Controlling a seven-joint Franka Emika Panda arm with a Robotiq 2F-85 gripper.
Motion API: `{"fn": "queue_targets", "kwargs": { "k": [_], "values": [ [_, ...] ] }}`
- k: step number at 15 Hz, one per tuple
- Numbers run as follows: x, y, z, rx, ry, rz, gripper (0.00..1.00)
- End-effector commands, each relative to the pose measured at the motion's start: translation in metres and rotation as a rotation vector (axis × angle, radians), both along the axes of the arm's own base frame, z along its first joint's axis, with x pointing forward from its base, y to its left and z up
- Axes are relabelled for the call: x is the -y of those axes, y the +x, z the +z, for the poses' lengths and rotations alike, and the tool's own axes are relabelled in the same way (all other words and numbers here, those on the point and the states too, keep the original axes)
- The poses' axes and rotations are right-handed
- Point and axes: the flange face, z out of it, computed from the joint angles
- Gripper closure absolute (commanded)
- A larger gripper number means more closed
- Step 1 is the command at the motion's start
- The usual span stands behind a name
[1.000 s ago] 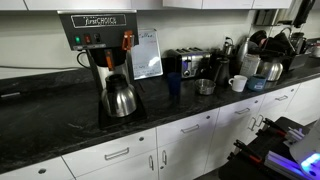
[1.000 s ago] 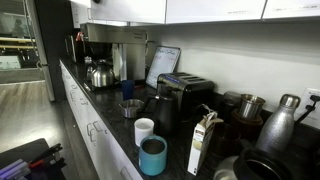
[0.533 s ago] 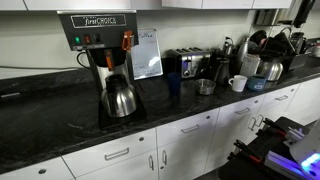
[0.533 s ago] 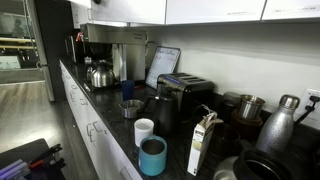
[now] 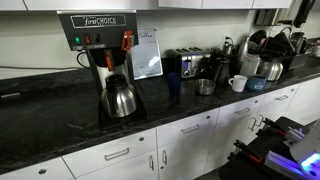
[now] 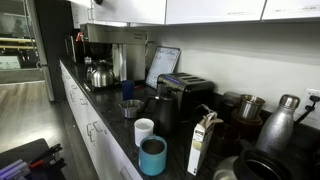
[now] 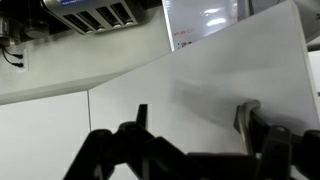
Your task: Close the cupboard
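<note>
Black fingers [image 7: 140, 118] of the gripper [image 7: 193, 125] stand apart at the bottom of the wrist view. Nothing sits between them, and the right one is hooked through the door's metal handle.

Just beyond them is the white flat-panel cupboard door [image 7: 200, 70]. It fills most of that view, its upper edge running on a slant. A second white panel [image 7: 40, 135] lies to its left, with a thin seam between the two. The door sits ajar. Past the door's edge I see a silver slotted toaster [image 7: 95, 12] and a framed white notice sheet [image 7: 205, 20].

In an exterior view, nearest first on the black stone worktop [image 6: 108, 118]:
- a blue round cup [image 6: 152, 156], with a white mug [image 6: 144, 130] just behind it
- a white and green carton [image 6: 203, 145] beside them
- the toaster [image 6: 185, 92] further along, then the notice sheet [image 6: 163, 65] propped against the wall
- a rounded steel carafe [image 6: 99, 74] at the far end

White upper cupboards [image 6: 215, 10] run along the top of that view, and one door stands out from the others, ajar.

In an exterior view the carafe [image 5: 119, 98] sits under a black and steel coffee machine [image 5: 100, 40]. White drawer fronts [image 5: 120, 155] line the underside of the worktop [image 5: 50, 130].
</note>
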Motion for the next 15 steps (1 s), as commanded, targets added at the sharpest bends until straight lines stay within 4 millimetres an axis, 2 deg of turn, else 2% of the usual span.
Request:
{"fn": "queue_targets", "kwargs": {
  "k": [1, 3, 11, 12, 15],
  "values": [
    [-0.0019, 0.0142, -0.0007, -0.031, 0.124, 0.078, 0.35],
    [-0.002, 0.0155, -0.0004, -0.029, 0.144, 0.079, 0.43],
    [0.0, 0.0136, 0.0, -0.022, 0.171, 0.105, 0.95],
    [0.0005, 0.0131, -0.0001, -0.023, 0.175, 0.109, 1.0],
    [0.0038, 0.0123, -0.0005, -0.028, 0.176, 0.112, 0.97]
  ]
}}
